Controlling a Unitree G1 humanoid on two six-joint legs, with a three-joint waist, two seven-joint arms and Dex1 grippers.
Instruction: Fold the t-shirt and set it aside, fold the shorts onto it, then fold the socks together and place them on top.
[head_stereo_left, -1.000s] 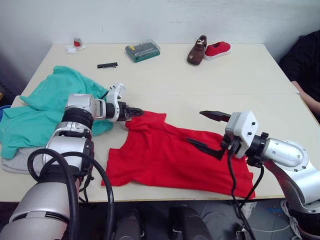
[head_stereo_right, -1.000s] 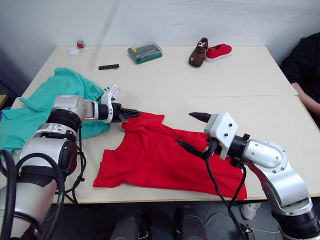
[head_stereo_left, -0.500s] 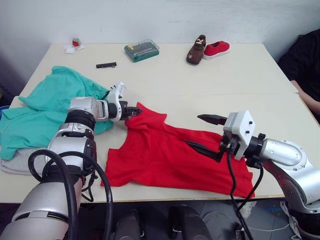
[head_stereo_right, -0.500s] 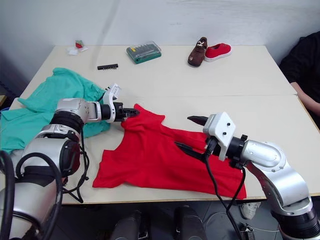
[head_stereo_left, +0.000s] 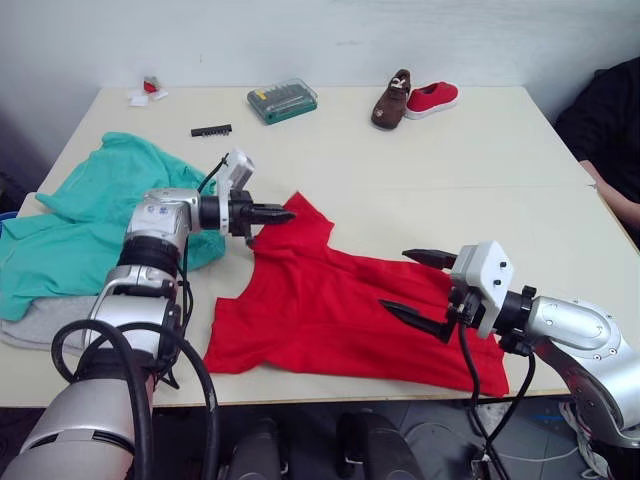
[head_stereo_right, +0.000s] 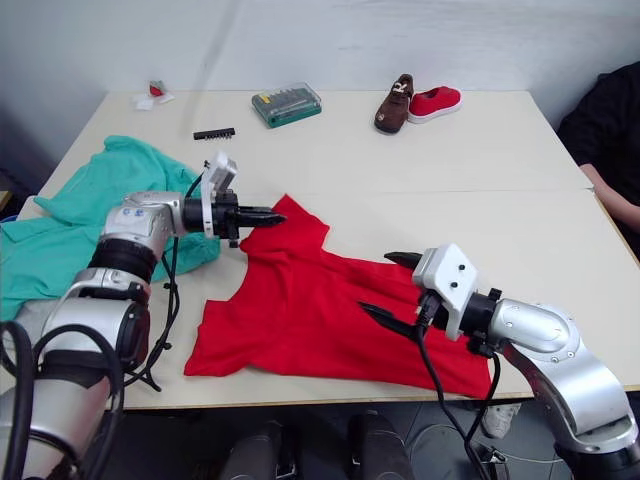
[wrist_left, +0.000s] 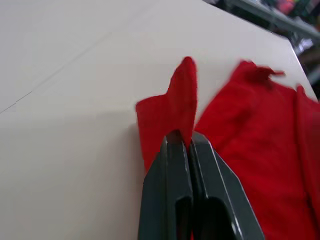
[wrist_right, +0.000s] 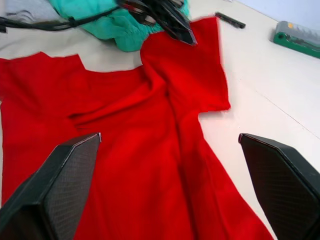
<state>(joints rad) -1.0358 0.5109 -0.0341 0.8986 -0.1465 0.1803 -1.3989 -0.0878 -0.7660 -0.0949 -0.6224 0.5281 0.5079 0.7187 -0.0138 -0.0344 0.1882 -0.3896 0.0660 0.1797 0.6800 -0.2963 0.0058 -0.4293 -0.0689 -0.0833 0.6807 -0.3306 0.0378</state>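
The red t-shirt (head_stereo_left: 330, 310) lies spread and wrinkled on the table's near middle. My left gripper (head_stereo_left: 285, 213) is shut on the tip of its far left sleeve (wrist_left: 182, 95) and holds that corner raised a little off the table. Over the shirt's right part my right gripper (head_stereo_left: 415, 288) stands open, with nothing between its fingers. The teal shorts (head_stereo_left: 90, 210) lie crumpled at the left of the table, behind my left arm. A bit of the grey socks (head_stereo_left: 40, 325) peeks out under the shorts near the front left edge.
At the back of the table (head_stereo_left: 480, 170) lie a green bit case (head_stereo_left: 283, 100), a black bit strip (head_stereo_left: 213, 130), a brown shoe (head_stereo_left: 391, 98), a red shoe (head_stereo_left: 433, 97) and a small red-and-white item (head_stereo_left: 150, 90). A person's dark sleeve (head_stereo_left: 610, 120) shows at the right edge.
My left gripper closed on the shirt's sleeve tip and lifted it up and a little to the right. The right gripper sank slightly toward me, still open.
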